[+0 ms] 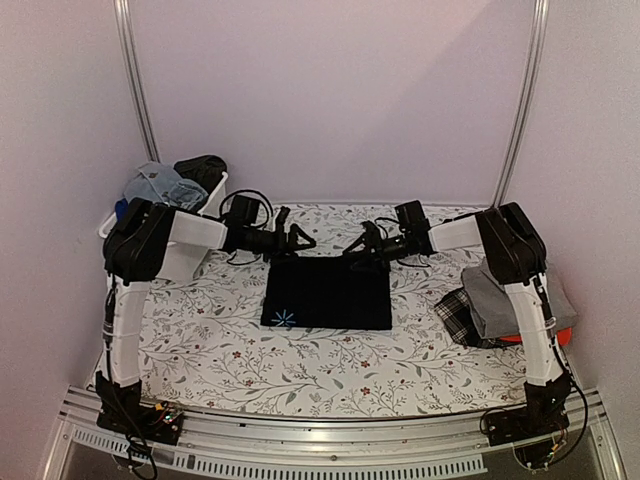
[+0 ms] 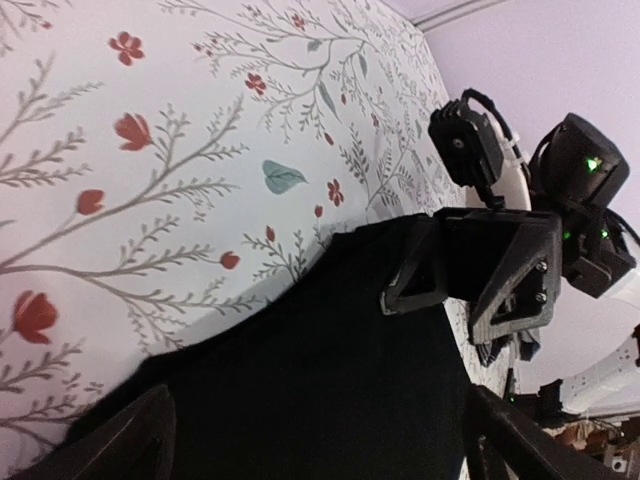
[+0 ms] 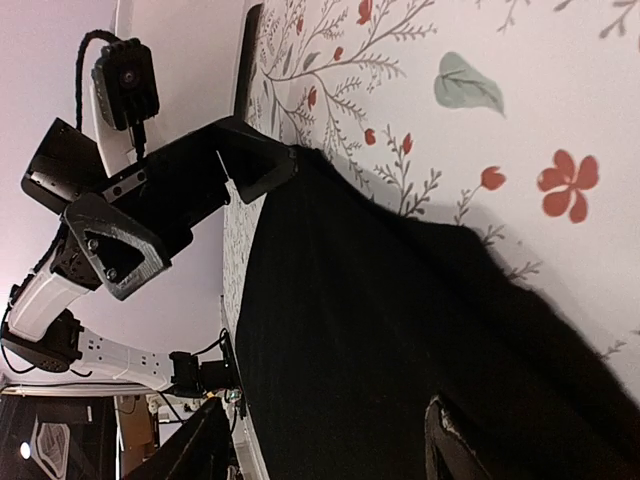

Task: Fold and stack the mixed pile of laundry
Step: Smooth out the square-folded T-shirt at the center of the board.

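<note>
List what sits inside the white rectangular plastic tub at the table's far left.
Crumpled blue denim-like cloth and a bunched black garment rise above the rim of the tub. Whatever lies beneath is hidden by the tub wall and the left arm.

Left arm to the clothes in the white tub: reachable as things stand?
Probably yes. The left gripper is open and empty at the black garment's far edge, and the clothes in the tub are heaped above its rim behind that arm. It would have to fold back tightly.

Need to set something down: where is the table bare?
Bare: near strip between black garment and table edge; gap between it and the right-hand stack. Crowded: its far edge, by left gripper and right gripper, and the tub corner.
</note>
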`<state>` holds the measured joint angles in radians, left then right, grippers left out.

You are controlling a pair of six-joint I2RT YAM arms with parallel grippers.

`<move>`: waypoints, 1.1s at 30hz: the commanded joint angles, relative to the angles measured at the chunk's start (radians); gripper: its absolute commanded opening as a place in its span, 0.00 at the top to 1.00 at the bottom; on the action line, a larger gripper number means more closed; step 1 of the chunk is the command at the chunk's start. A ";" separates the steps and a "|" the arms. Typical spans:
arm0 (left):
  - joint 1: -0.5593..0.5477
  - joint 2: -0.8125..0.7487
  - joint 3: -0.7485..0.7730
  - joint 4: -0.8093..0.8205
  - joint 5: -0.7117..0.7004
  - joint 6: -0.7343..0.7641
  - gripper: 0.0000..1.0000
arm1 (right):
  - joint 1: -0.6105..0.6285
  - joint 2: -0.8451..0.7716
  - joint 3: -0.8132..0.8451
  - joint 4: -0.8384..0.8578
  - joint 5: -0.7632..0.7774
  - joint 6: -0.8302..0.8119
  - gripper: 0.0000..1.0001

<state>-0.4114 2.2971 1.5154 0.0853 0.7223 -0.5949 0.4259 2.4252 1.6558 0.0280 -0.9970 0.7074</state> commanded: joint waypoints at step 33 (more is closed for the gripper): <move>-0.083 -0.335 -0.795 0.312 0.176 -0.182 0.00 | 0.160 -0.289 -0.768 0.226 -0.049 0.136 0.28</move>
<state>-0.5758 1.9629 0.8322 0.4503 0.9543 -0.7692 0.6388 2.1216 1.0336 0.3218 -1.1023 0.8219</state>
